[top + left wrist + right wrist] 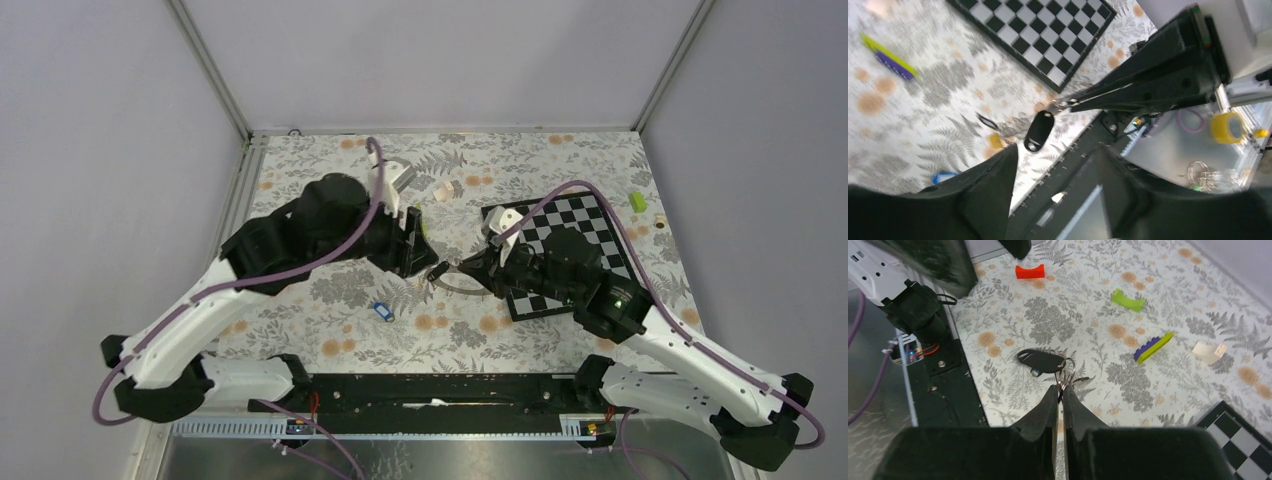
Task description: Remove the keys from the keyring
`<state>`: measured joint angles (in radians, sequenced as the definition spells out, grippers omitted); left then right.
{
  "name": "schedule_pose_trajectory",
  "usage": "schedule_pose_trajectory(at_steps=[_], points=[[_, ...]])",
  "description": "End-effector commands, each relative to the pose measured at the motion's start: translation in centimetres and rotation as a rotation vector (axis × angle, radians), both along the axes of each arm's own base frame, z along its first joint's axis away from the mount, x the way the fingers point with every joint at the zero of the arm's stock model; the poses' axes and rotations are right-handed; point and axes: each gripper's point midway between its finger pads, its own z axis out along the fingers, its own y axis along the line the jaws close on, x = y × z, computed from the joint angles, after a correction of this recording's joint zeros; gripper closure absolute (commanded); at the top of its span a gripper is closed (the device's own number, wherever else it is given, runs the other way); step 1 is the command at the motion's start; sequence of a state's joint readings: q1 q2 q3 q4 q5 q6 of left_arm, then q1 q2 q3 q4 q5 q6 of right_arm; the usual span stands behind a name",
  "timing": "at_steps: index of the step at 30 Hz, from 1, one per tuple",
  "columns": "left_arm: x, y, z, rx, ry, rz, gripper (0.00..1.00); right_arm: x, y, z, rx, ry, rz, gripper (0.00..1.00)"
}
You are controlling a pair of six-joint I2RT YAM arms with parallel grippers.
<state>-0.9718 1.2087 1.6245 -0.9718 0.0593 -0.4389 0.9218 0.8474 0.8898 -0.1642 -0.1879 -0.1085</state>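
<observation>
My right gripper (pixel 1062 386) is shut on the silvery keyring (pixel 1068 369), pinching the metal at its fingertips and holding it well above the table. A key with a black tag (pixel 1040 360) hangs from that ring; the left wrist view shows the same black tag (pixel 1039 130) dangling. In the top view the keyring (pixel 455 289) shows as a grey arc below the right gripper (pixel 462 266). My left gripper (pixel 1057 150) is open with nothing between its fingers, and the left gripper (pixel 420 250) sits just left of the ring. A blue-tagged key (pixel 381 311) lies loose on the table. A yellow tag (pixel 994 141) lies near the ring.
The chessboard (pixel 565 250) lies under the right arm. A yellow-green and purple stick (pixel 1153 346), a lime block (pixel 1128 300), a red block (pixel 1029 271) and a white block (pixel 1210 351) are scattered on the floral cloth. The black rail (pixel 440 385) runs along the near edge.
</observation>
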Motion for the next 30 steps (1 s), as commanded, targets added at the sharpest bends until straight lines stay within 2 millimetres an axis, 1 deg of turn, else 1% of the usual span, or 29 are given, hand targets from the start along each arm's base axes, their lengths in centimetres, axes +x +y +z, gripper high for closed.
schedule_pose_trajectory(at_steps=[1,2,3,4,5,7,9,12,15,17,19,21,22,24,26,28,30], points=[[0.0,-0.8,4.4,-0.254,-0.166,-0.030,0.24,-1.6,-0.7,3.5,0.061,0.106,-0.016,1.00],[-0.1,-0.4,5.0,-0.293,-0.199,-0.017,0.15,-1.8,-0.8,3.7,0.054,0.131,-0.016,1.00],[-0.1,-0.1,5.7,-0.336,-0.234,-0.008,0.07,-2.0,-0.9,3.7,0.042,0.157,-0.020,1.00],[-0.1,0.4,6.1,-0.367,-0.261,0.002,0.02,-2.2,-1.1,3.8,0.030,0.181,-0.024,1.00],[-0.2,0.8,6.4,-0.392,-0.285,0.010,0.01,-2.4,-1.2,3.8,0.018,0.206,-0.027,1.00],[-0.4,1.4,6.6,-0.428,-0.318,0.015,0.01,-3.0,-1.5,4.0,-0.008,0.249,-0.019,1.00],[-0.5,1.2,6.1,-0.431,-0.324,0.004,0.01,-3.7,-1.7,4.1,-0.029,0.295,-0.014,1.00],[-1.2,0.5,5.3,-0.428,-0.314,-0.055,0.01,-5.3,-2.1,3.7,-0.077,0.358,0.036,1.00],[-2.0,-0.4,4.8,-0.448,-0.319,-0.128,0.01,-7.4,-2.3,3.3,-0.105,0.413,0.129,1.00],[-2.8,-1.0,4.4,-0.462,-0.338,-0.195,0.04,-9.0,-2.5,3.1,-0.119,0.433,0.206,1.00],[-3.5,-1.3,4.1,-0.483,-0.357,-0.251,0.08,-9.9,-2.7,3.1,-0.119,0.432,0.256,1.00],[-4.2,-1.5,3.9,-0.510,-0.383,-0.296,0.10,-10.4,-3.0,3.5,-0.101,0.403,0.283,1.00],[-4.6,-1.6,4.2,-0.540,-0.408,-0.325,0.12,-10.7,-3.1,3.6,-0.091,0.392,0.297,1.00],[-5.7,-1.6,4.0,-0.579,-0.444,-0.388,0.15,-11.2,-3.3,4.1,-0.072,0.367,0.332,1.00],[-7.0,-1.4,4.1,-0.623,-0.480,-0.455,0.16,-11.6,-3.4,4.5,-0.060,0.347,0.358,1.00],[-8.1,-1.3,4.1,-0.662,-0.494,-0.508,0.16,-11.6,-3.4,4.5,-0.059,0.336,0.359,1.00],[-8.8,-1.5,3.9,-0.681,-0.486,-0.549,0.17,-11.7,-3.3,4.5,-0.063,0.328,0.376,1.00]])
